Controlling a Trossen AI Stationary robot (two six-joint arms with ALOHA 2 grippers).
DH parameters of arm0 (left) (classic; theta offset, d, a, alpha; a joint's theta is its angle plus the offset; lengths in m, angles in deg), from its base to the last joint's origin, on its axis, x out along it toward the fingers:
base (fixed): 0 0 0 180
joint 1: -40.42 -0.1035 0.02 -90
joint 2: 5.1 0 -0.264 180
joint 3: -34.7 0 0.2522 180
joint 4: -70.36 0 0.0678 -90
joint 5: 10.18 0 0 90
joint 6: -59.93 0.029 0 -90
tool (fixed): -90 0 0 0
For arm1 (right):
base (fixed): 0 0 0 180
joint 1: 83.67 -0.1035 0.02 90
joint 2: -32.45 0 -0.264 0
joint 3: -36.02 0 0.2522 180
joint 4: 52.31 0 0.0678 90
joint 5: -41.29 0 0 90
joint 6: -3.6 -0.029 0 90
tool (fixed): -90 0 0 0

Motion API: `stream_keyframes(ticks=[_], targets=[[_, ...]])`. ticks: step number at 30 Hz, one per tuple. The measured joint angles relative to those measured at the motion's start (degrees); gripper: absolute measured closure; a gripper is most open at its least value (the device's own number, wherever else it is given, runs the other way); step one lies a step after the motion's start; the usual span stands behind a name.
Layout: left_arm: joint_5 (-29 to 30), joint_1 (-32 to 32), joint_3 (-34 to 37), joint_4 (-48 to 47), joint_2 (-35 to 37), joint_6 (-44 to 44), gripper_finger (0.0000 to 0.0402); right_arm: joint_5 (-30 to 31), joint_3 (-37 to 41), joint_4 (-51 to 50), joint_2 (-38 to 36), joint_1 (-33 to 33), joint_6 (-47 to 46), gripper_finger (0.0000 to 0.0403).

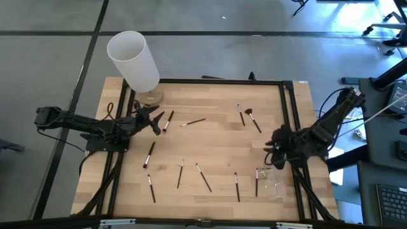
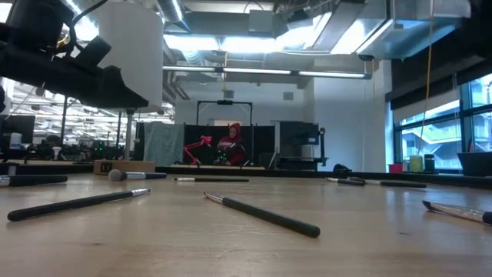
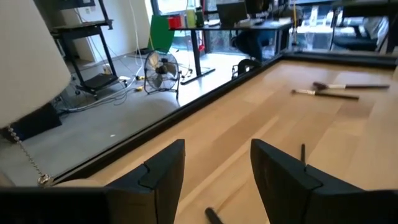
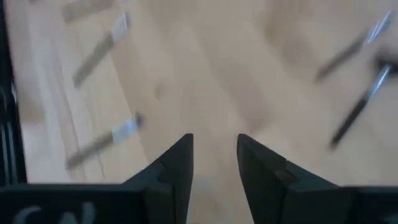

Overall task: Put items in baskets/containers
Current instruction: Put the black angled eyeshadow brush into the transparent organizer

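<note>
Right gripper (image 1: 275,152) empty over the counter's (image 1: 216,137) right edge, brushes scattered everywhere.
Its fingers (image 4: 177,165) stand a little apart, holding nothing; the left gripper (image 1: 151,118) waits by the white cylinder (image 1: 133,60), fingers (image 3: 165,171) parted and empty. The makeup brushes (image 1: 203,177) lie loose across the wood: light, stiff, thin, likely to roll, so pinch mid-handle. The clear container (image 1: 273,184) sits near the right gripper, barely visible; I can't tell what's inside.
</note>
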Motion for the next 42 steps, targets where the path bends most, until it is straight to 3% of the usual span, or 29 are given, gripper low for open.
stream_keyframes(ticks=[3, 7, 12, 17, 24, 33, 42], targets=[[0.0, 0.0, 0.0, 1.8, 0.0, 0.3, 0.0222, 3.4, -2.2, 4.2, 0.3, 3.2, 2.2, 0.0281], [-0.1, 0.0, 0.0, 4.3, 0.0, 0.5, 0.0222, 0.6, -2.2, 7.5, 1.1, 10.1, -2.1, 0.0281], [-0.5, 0.0, -2.7, 12.1, 0.0, 8.2, 0.0222, -13.9, -1.8, 7.8, 5.6, 19.9, -9.0, 0.0281], [-5.6, 0.0, -7.3, 14.0, 0.0, 13.1, 0.0222, -27.2, -1.8, 11.2, 14.8, 25.3, -9.1, 0.0281], [-9.4, 0.0, -11.4, 13.8, 0.0, 21.5, 0.0222, -36.2, -5.8, 22.2, 29.3, 26.1, -7.7, 0.0281], [-9.5, 0.0, -14.2, 14.1, 0.0, 25.1, 0.0222, -41.0, -23.7, 9.3, 48.8, 23.1, -8.8, 0.0281], [-11.0, 0.1, -14.7, 13.7, 0.0, 26.5, 0.0222, -44.4, -31.9, 8.0, 60.1, 19.8, -10.6, 0.0279]])
